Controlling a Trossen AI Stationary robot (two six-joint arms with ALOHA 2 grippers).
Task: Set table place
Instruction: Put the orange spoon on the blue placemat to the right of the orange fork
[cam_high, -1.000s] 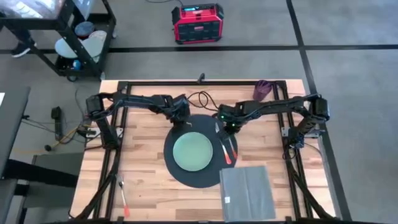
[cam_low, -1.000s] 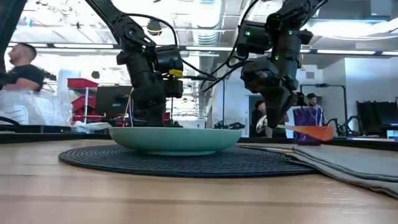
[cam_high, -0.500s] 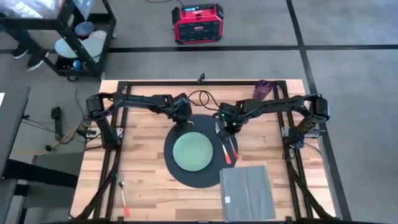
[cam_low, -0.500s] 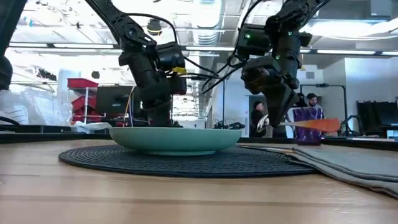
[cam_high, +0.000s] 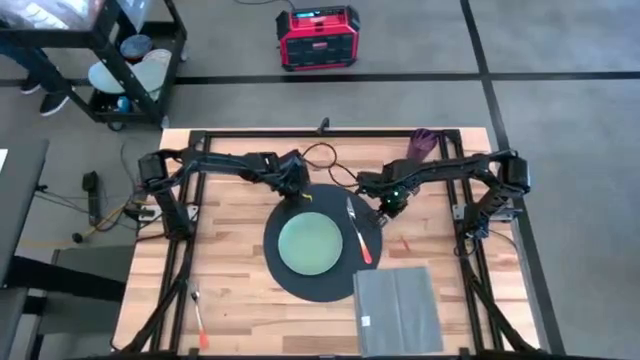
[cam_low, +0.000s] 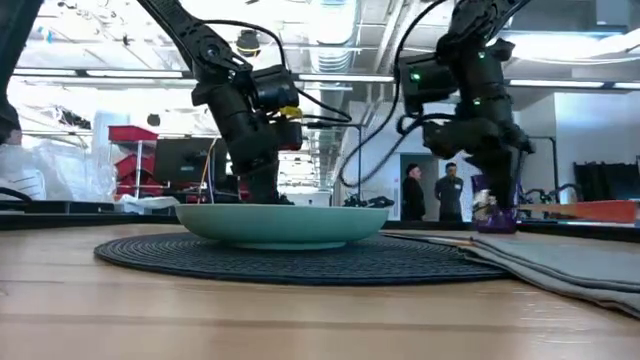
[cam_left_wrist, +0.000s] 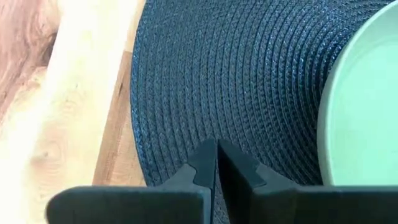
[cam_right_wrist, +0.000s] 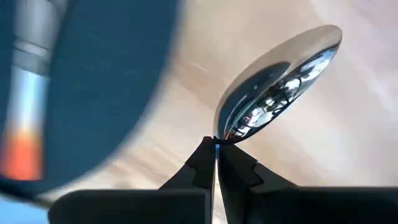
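A pale green plate (cam_high: 310, 243) sits in the middle of the round dark placemat (cam_high: 290, 285) on the wooden table (cam_high: 230, 250). A knife with an orange handle (cam_high: 358, 235) lies on the placemat to the right of the plate. My right gripper (cam_high: 393, 207) is beside the placemat's right edge, shut on a spoon with a shiny bowl (cam_right_wrist: 280, 81) and an orange handle (cam_low: 600, 211). My left gripper (cam_left_wrist: 216, 149) is shut, its tips at the placemat's far-left margin (cam_high: 297, 195). My left gripper points down at the placemat's woven margin (cam_left_wrist: 205, 112) with shut fingertips; I cannot tell whether they touch it. My right gripper pinches the spoon's neck (cam_right_wrist: 217, 138) between its two fingertips, right below the bowl, coming from above. The spoon is clear of the table, its handle (cam_high: 405, 243) reaching toward the near edge.
A folded grey napkin (cam_high: 398, 310) lies near the front right, beside the placemat. Another orange-handled utensil (cam_high: 200, 322) lies at the near left. A purple object (cam_high: 420, 145) stands at the far right corner. Bare wood lies right of the placemat. People (cam_low: 430, 190) stand in the room behind.
My right gripper has carried the spoon from above the placemat's right side toward the table's right edge, off the placemat, keeping it roughly level. The knife has stayed where it lay. My left gripper has shifted slightly toward the right along the placemat's far margin.
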